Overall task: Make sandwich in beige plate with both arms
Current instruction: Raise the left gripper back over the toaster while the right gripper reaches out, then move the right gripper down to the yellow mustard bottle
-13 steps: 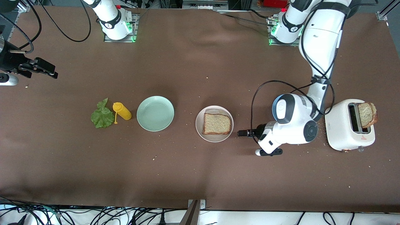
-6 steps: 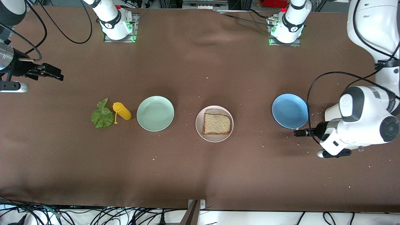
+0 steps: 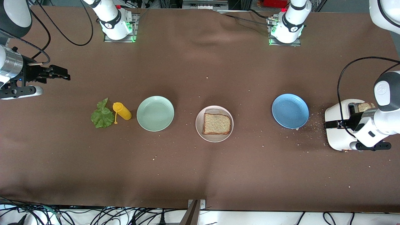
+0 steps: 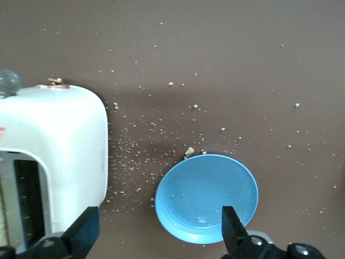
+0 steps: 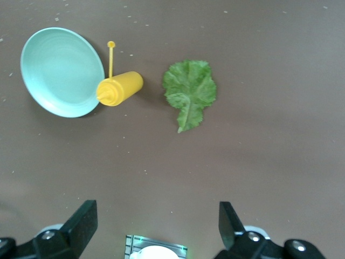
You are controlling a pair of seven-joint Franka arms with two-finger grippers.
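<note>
your left gripper [image 3: 331,124] has swung off the beige plate [image 3: 214,110], where one bread slice [image 3: 217,124] lies, over to the toaster [image 3: 339,132], fingers spread and empty. second slice [image 3: 364,107] sits in its slot, likely next. right gripper [image 3: 62,76] hovers released, edging toward the lettuce [image 3: 102,116].

The left arm [image 3: 379,122] covers much of the white toaster [image 3: 337,131], so only a corner of the second bread slice [image 3: 364,107] in its slot shows. In the left wrist view the toaster is cut by the picture's edge and the blue plate [image 4: 207,197] is partly hidden by a gripper finger [image 4: 232,226]. The right arm [image 3: 12,72] runs off the front view's edge.
</note>
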